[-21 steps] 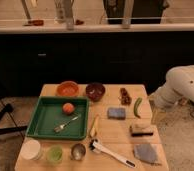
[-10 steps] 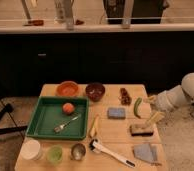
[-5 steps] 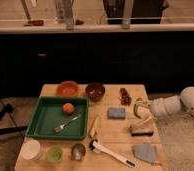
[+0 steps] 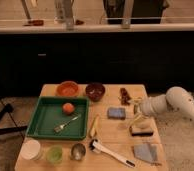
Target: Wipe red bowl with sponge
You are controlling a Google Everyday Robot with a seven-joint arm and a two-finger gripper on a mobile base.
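A dark red bowl [image 4: 95, 91] stands at the back of the wooden table [image 4: 115, 135], next to an orange-red bowl [image 4: 67, 89] on its left. A blue-grey sponge [image 4: 116, 113] lies flat at the table's middle right. My gripper [image 4: 137, 111] comes in low from the right on a white arm [image 4: 177, 102]. It hangs just right of the sponge, above the table's right side, and is apart from both bowls. A dark block-shaped sponge [image 4: 141, 131] lies just below the gripper.
A green tray [image 4: 45, 131] at the left holds an orange fruit [image 4: 68, 108] and a fork [image 4: 65, 125]. A banana [image 4: 94, 126], white cup [image 4: 31, 148], green cup [image 4: 54, 153], metal cup [image 4: 78, 151], white-handled brush [image 4: 112, 153], grey cloth [image 4: 145, 151] and brown item [image 4: 124, 95] also lie on the table.
The arm has swung down and left from beside the table. The gripper now sits lower and nearer the blue-grey sponge, covering the green item at the right edge.
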